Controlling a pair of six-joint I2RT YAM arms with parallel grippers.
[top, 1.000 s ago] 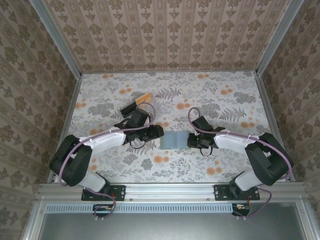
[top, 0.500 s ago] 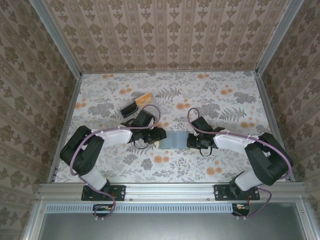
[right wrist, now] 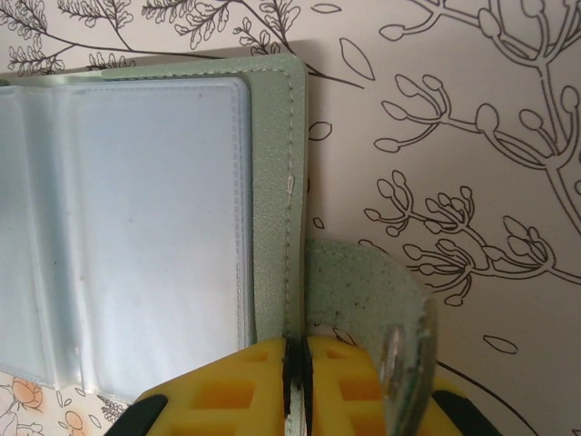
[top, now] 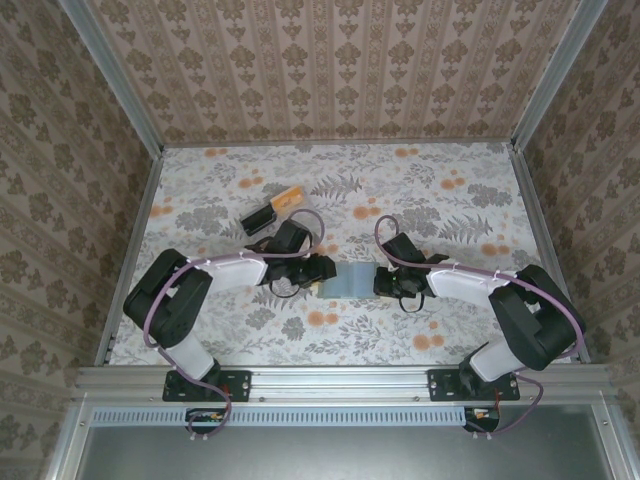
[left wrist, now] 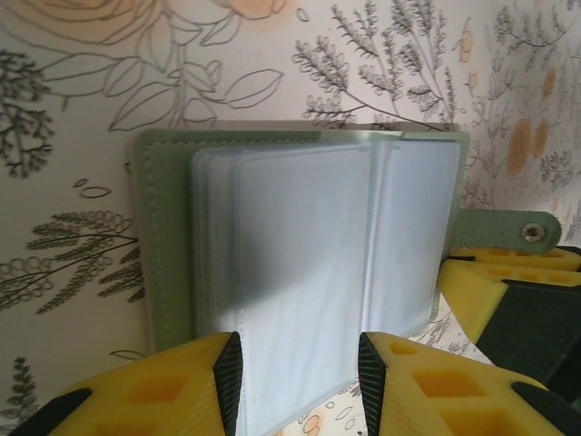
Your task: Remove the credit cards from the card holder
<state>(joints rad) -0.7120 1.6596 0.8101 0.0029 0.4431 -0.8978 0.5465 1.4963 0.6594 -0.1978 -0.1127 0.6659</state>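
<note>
Grey-green and lying open on the floral desk (top: 450,200), the card holder (top: 352,281) sits between the two grippers, its clear plastic sleeves (left wrist: 300,245) facing up. The right gripper (right wrist: 295,381) is at the holder's right edge, its yellow jaws clenched on the stitched green cover with almost no gap between them. The snap tab (right wrist: 363,291) curls up just beside them. The left gripper (left wrist: 300,386) is at the holder's opposite edge with its jaws part open and closing. The free edge of the sleeves lies in the gap between them, and whether either jaw touches the plastic cannot be told. A black-and-orange block (top: 272,210) lies beyond the holder, to its left. Compared with a second ago, the left gripper has closed in on the holder and its arm has drawn inward, while the right gripper has kept its place.
</note>
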